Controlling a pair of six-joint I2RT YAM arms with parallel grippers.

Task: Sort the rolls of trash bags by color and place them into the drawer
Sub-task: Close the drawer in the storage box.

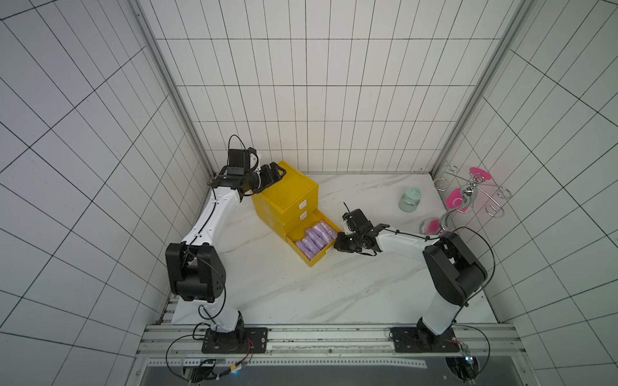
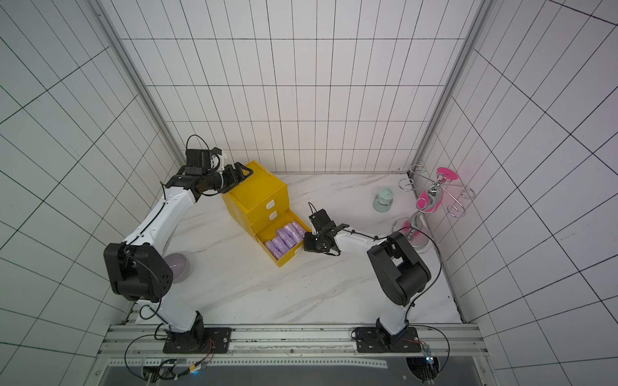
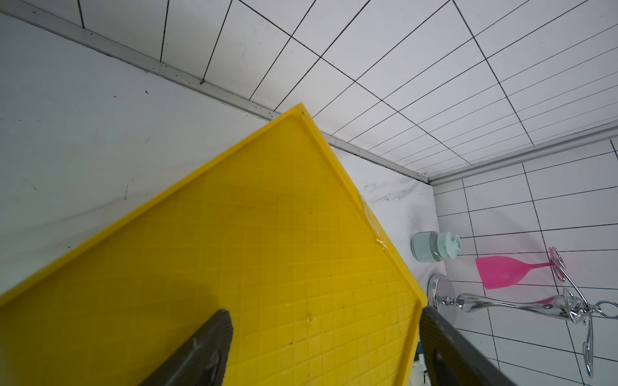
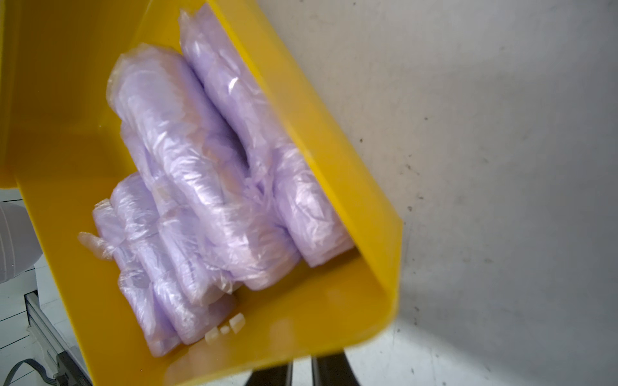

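Several lilac rolls of trash bags (image 1: pixel 314 239) (image 2: pixel 284 237) (image 4: pixel 207 187) lie side by side in the pulled-out bottom drawer (image 1: pixel 314 262) (image 2: pixel 284 261) (image 4: pixel 334 317) of a yellow cabinet (image 1: pixel 284 187) (image 2: pixel 257 190) (image 3: pixel 267 234). The two drawers above it are pushed in. My right gripper (image 1: pixel 337 242) (image 2: pixel 305 243) (image 4: pixel 302 364) is shut and empty, its tips just outside the open drawer's front wall. At the cabinet's back left corner my left gripper (image 1: pixel 281 172) (image 2: pixel 247 172) (image 3: pixel 324 312) stands open over the top, holding nothing.
A pale green jar (image 1: pixel 409 199) (image 3: pixel 434 245) stands at the back right. A chrome glass rack (image 1: pixel 468 197) with pink glasses (image 3: pixel 501 270) stands by the right wall. A lilac bowl (image 2: pixel 177 264) sits partly hidden behind my left arm. Tiled walls close in on three sides.
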